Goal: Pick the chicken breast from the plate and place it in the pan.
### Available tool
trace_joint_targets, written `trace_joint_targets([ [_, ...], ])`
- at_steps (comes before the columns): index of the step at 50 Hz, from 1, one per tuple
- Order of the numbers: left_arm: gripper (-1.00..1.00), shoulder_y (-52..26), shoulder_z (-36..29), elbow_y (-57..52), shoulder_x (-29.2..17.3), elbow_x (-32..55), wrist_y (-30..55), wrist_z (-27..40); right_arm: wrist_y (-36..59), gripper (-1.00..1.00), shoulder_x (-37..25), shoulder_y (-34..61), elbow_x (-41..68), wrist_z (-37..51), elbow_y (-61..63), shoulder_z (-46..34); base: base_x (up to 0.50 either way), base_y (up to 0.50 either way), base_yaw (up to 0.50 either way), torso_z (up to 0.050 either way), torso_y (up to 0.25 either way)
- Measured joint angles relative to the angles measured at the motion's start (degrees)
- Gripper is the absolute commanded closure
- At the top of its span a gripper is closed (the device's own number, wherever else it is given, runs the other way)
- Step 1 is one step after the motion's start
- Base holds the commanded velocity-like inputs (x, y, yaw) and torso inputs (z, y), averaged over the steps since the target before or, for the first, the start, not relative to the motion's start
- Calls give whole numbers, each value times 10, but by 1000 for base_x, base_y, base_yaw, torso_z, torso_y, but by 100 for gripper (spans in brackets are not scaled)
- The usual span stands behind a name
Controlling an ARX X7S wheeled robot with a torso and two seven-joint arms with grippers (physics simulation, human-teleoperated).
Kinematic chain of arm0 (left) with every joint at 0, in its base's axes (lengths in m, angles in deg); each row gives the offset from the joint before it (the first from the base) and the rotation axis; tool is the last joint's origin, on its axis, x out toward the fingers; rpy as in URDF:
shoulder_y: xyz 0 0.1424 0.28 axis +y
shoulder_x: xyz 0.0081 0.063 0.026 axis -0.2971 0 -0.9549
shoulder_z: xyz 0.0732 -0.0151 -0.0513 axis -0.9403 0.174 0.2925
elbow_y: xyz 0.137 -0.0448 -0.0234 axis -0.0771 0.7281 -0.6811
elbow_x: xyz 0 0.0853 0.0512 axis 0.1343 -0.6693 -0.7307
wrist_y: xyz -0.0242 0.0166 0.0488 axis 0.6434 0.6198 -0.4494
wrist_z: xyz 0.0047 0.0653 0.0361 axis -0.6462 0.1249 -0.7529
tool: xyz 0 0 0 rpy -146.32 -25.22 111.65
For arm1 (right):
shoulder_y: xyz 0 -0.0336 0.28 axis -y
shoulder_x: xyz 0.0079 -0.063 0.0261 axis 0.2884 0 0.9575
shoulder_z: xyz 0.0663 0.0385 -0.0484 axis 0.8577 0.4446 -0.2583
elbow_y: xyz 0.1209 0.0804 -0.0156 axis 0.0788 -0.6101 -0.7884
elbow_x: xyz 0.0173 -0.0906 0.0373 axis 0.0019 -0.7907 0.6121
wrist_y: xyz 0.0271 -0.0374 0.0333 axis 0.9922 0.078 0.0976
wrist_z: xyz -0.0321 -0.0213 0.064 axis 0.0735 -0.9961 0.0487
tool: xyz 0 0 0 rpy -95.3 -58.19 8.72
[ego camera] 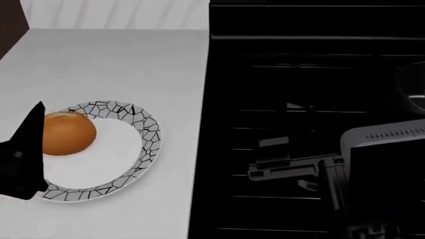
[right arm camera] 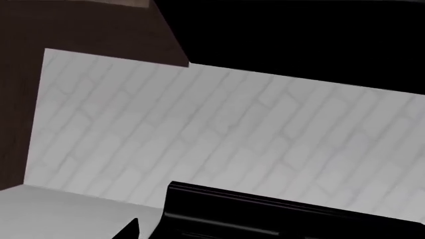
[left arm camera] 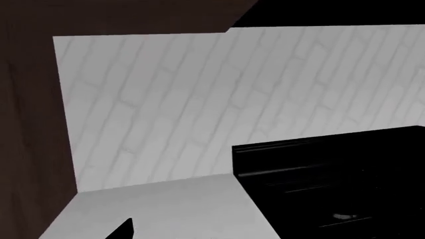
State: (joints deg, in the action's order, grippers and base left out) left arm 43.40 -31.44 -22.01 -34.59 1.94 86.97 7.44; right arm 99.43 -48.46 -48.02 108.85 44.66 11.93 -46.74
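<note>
In the head view the chicken breast, an orange-brown lump, lies on the left part of the white plate with its black mosaic rim. My left gripper is a black shape at the plate's left edge. One pointed finger stands against the chicken's left side, and its jaws look open. My right gripper hovers open and empty over the black stove. A faint curved rim at the far right edge may be the pan; its handle is out of view. Each wrist view shows only one fingertip.
The plate sits on a white counter left of the black stove, whose raised back panel also shows in both wrist views. A white tiled wall runs behind. A dark cabinet side stands at the far left.
</note>
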Motion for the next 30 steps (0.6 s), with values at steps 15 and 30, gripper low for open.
trace_joint_targets([
  [15,-100,-12,-12,32,-8,5,5,2,5,-100,0,-6,6,8,7,7,229,0,0,0,1],
  [30,-100,-29,-82,188,-29,-28,19,-34,-13,-100,6,-29,11,6,-1,9,0,0,0,0,0],
])
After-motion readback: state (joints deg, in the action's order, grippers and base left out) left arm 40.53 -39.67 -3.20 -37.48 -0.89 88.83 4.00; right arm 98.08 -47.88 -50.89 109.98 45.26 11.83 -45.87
